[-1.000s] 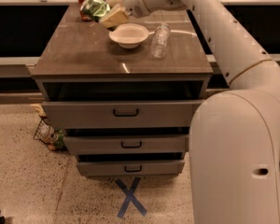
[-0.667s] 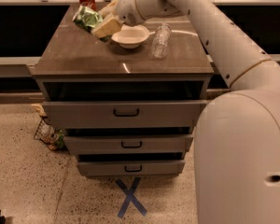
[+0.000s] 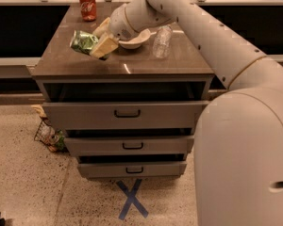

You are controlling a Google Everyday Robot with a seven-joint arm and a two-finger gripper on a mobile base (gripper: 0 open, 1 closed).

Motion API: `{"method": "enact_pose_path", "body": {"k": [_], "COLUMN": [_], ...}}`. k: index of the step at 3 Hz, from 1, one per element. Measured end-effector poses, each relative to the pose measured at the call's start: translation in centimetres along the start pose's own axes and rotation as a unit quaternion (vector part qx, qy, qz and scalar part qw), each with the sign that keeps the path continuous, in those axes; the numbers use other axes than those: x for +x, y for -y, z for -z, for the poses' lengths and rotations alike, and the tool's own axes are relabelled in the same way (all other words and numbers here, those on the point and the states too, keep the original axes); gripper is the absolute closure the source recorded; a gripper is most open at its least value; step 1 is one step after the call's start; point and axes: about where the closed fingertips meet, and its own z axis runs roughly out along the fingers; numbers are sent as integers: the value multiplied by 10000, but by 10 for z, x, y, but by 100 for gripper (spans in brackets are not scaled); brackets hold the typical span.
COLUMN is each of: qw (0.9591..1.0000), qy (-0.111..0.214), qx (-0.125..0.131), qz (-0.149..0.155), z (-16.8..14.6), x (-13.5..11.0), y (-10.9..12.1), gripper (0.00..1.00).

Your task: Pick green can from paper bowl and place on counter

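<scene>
My gripper is shut on the green can, which lies sideways between the pale fingers and hangs just above the left part of the counter. The paper bowl stands empty on the counter just right of the gripper, partly behind my wrist. My white arm reaches in from the right across the counter's back.
A red cola can stands at the counter's back left. A clear plastic bottle lies right of the bowl. Below are three grey drawers. A wire basket sits on the floor at left, a blue tape X in front.
The gripper has carried the green can leftward and toward the front, and lower over the counter. The bowl, bottle and cola can have not moved.
</scene>
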Motion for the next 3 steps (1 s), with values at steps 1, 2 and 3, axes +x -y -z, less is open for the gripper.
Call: {"method": "enact_pose_path", "body": {"k": [1,2,3], "qw": [9979,9920,9872], "qy": [-454,-973,-1327], "qx": [-38,-68,-92], "qz": [471,802,876], "z": [-3,-5,-4], "x": [15,35,53], "y": [2,4,8], "gripper": [100,82,51]}}
